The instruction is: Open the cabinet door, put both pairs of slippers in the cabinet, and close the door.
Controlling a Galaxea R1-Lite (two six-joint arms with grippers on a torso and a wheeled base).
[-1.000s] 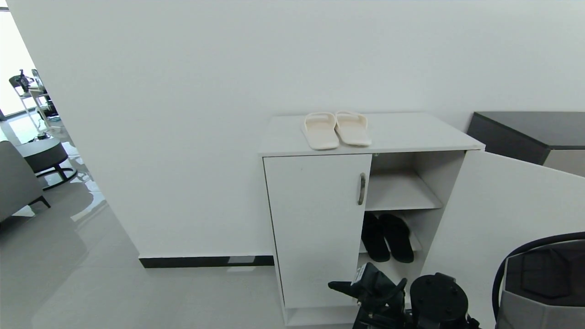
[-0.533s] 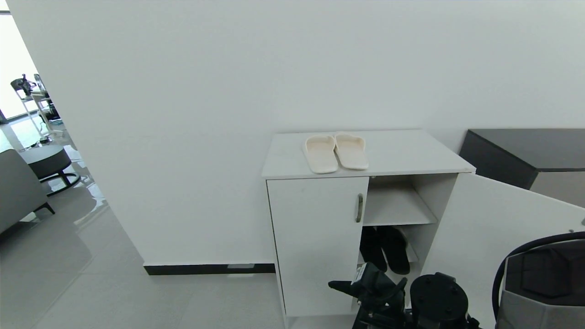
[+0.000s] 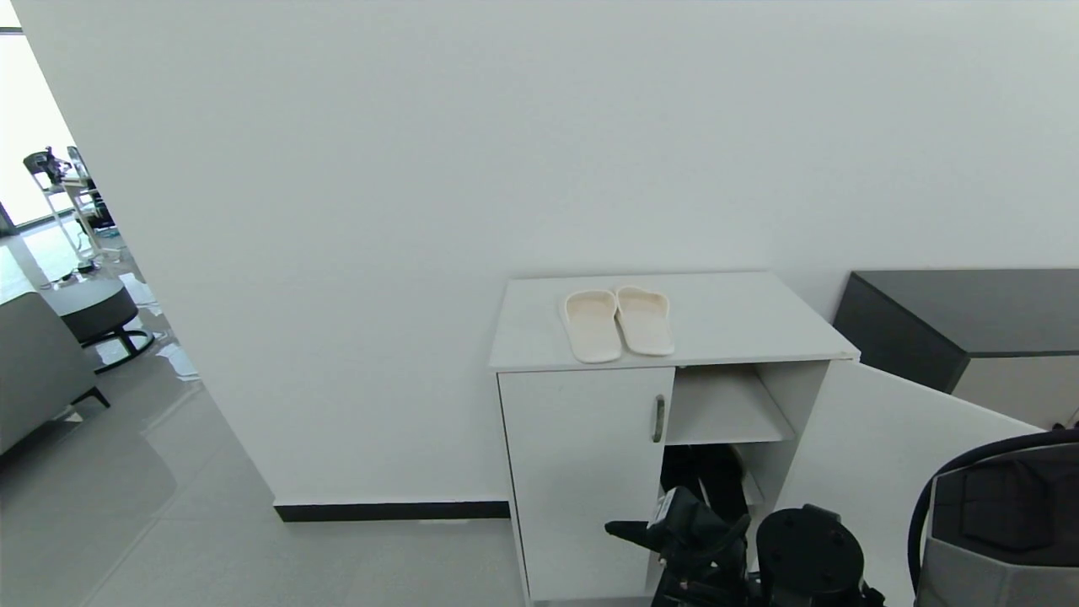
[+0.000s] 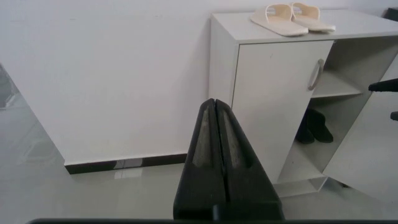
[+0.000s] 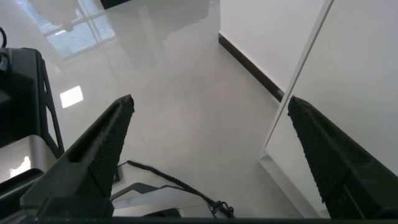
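A white cabinet (image 3: 742, 324) stands against the wall with a cream pair of slippers (image 3: 620, 324) side by side on its top. Its left door (image 3: 582, 472) is closed, and its right door (image 3: 885, 455) is swung wide open. A black pair of slippers (image 3: 712, 476) lies on the lower shelf behind the open half; the upper shelf (image 3: 725, 413) is bare. My left gripper (image 4: 214, 106) is shut on nothing, low and well to the left of the cabinet (image 4: 273, 106). My right gripper (image 5: 209, 102) is open above the floor, in front of the closed left door.
A dark low cabinet (image 3: 952, 320) stands right of the open door. Glossy grey floor (image 3: 211, 539) stretches to the left, where a grey sofa (image 3: 34, 371) and a round stool (image 3: 101, 312) sit. A black cable (image 5: 168, 180) lies on the floor near my right gripper.
The whole head view has shifted: the cabinet now sits lower and looks smaller, so the camera has moved. Slippers and doors keep their places.
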